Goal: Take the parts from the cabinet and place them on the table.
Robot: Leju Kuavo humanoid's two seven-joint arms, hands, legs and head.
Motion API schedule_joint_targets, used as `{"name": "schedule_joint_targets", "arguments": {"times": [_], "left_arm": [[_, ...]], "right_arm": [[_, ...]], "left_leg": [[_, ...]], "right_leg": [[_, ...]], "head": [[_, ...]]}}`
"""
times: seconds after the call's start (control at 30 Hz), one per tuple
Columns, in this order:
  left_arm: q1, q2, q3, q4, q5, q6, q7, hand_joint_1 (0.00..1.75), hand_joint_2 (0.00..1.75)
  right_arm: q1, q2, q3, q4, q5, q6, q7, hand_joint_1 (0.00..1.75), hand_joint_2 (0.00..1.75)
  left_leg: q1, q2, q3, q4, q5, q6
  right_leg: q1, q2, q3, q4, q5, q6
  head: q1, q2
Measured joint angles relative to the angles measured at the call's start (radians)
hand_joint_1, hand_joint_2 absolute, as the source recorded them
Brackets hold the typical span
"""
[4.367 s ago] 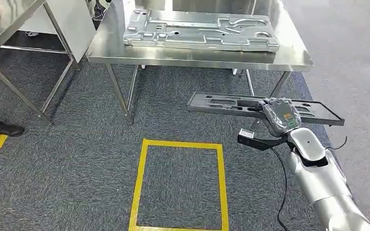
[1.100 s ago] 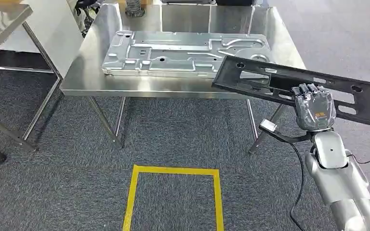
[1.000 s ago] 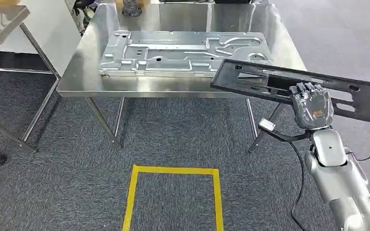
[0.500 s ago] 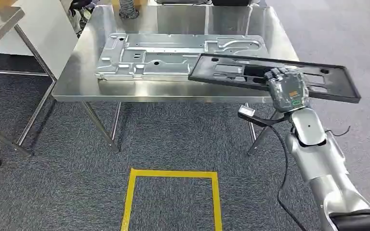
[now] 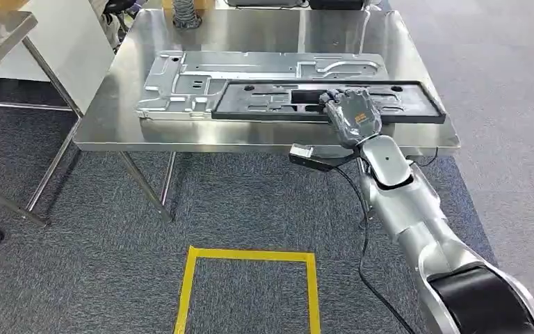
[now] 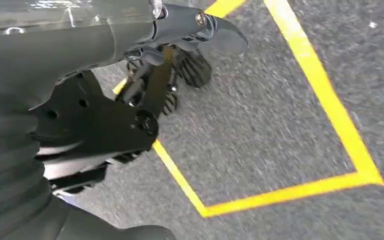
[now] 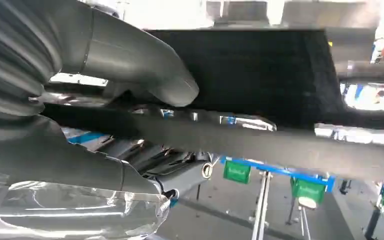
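Gripping the black panel [image 5: 327, 103], the right hand's fingers [image 5: 341, 97] hold it over the table [image 5: 264, 139].

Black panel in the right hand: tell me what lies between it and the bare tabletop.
The silver stamped plate lies under the far edge and left end of the black panel, which the right hand grips at its near edge. The steel table shows a bare strip along its front, narrower than the panel.

Long black panel [image 5: 264, 102] is held over the silver stamped plate [image 5: 181, 80].
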Motion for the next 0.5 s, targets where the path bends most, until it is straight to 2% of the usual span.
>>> {"name": "schedule_joint_targets", "arguments": {"times": [0.03, 0.07, 0.13, 0.17, 0.2, 0.23, 0.27, 0.33, 0.37, 0.4, 0.5], "left_arm": [[0.001, 0.0, 0.0, 0.0, 0.0, 0.0, 0.0, 0.0, 1.75], [0.002, 0.0, 0.0, 0.0, 0.0, 0.0, 0.0, 0.0, 1.75], [0.002, 0.0, 0.0, 0.0, 0.0, 0.001, 0.0, 0.0, 1.75], [0.003, 0.0, 0.0, 0.0, 0.0, 0.002, 0.0, 0.0, 1.75], [0.004, 0.001, 0.0, 0.0, 0.0, 0.002, 0.0, 0.0, 1.75], [0.004, 0.001, 0.0, 0.0, 0.0, 0.002, 0.0, 0.0, 1.75], [0.005, 0.001, 0.0, 0.0, 0.0, 0.0, -0.001, 0.0, 1.75], [0.004, 0.003, 0.0, 0.0, -0.001, -0.008, -0.006, 0.0, 1.75], [0.004, 0.003, 0.0, 0.0, -0.001, -0.008, -0.007, 0.0, 1.75], [0.002, 0.003, 0.0, 0.0, -0.001, -0.009, -0.009, 0.0, 1.75], [-0.002, 0.004, 0.0, 0.0, -0.001, -0.01, -0.012, 0.0, 1.75]], "right_arm": [[-0.001, 0.006, 0.001, 0.005, 0.0, 0.0, 0.0, 1.75, 1.75], [-0.003, 0.01, 0.002, 0.009, -0.001, 0.0, 0.0, 1.75, 1.75], [-0.01, 0.021, 0.007, 0.016, -0.003, 0.0, 0.0, 1.75, 1.75], [-0.01, 0.024, 0.009, 0.02, -0.003, 0.0, 0.0, 1.75, 1.75], [-0.01, 0.026, 0.011, 0.025, -0.005, 0.0, -0.001, 1.75, 1.75], [-0.01, 0.028, 0.014, 0.03, -0.008, 0.0, -0.005, 1.75, 1.75], [-0.01, 0.032, 0.016, 0.035, -0.011, -0.002, -0.006, 1.75, 1.75], [-0.01, 0.045, 0.02, 0.042, -0.015, -0.005, -0.007, 1.75, 1.75], [-0.011, 0.052, 0.024, 0.045, -0.016, -0.008, -0.006, 1.75, 1.75], [-0.012, 0.055, 0.026, 0.047, -0.016, -0.009, -0.005, 1.75, 1.75], [-0.011, 0.065, 0.032, 0.053, -0.016, -0.01, 0.006, 1.75, 1.75]], "left_leg": [[0.002, 0.002, -0.001, 0.008, -0.011, -0.008], [0.002, 0.006, -0.016, 0.045, -0.031, -0.012], [0.007, 0.008, -0.102, 0.214, -0.104, -0.02], [0.009, 0.008, -0.145, 0.288, -0.126, -0.023], [0.01, 0.008, -0.173, 0.329, -0.125, -0.026], [0.011, 0.009, -0.174, 0.316, -0.1, -0.027], [0.013, 0.01, -0.152, 0.256, -0.054, -0.027], [0.018, 0.011, -0.071, 0.069, 0.052, -0.025], [0.015, 0.009, -0.049, 0.034, 0.042, -0.024], [0.013, 0.008, -0.045, 0.015, 0.039, -0.017], [0.009, 0.007, -0.047, 0.02, 0.035, 0.001]], "right_leg": [[-0.009, -0.002, 0.012, -0.012, 0.003, -0.006], [-0.009, -0.002, 0.017, -0.014, 0.001, -0.015], [-0.007, -0.001, 0.02, -0.014, -0.004, -0.022], [-0.006, -0.001, 0.023, -0.013, -0.006, -0.023], [-0.005, -0.001, 0.026, -0.013, -0.01, -0.022], [-0.005, -0.001, 0.031, -0.012, -0.014, -0.021], [-0.005, 0.0, 0.037, -0.01, -0.02, -0.019], [-0.006, 0.002, 0.05, -0.003, -0.034, -0.012], [-0.001, 0.003, 0.05, -0.001, -0.039, -0.006], [0.001, 0.006, 0.047, 0.004, -0.041, -0.001], [-0.001, 0.004, 0.051, -0.005, -0.042, 0.016]], "head": [[0.001, 0.0], [-0.003, 0.0], [-0.006, 0.0], [-0.005, 0.0], [-0.006, 0.0], [-0.006, 0.0], [-0.006, 0.0], [-0.006, 0.0], [-0.006, 0.0], [-0.008, 0.0], [-0.006, 0.0]]}}
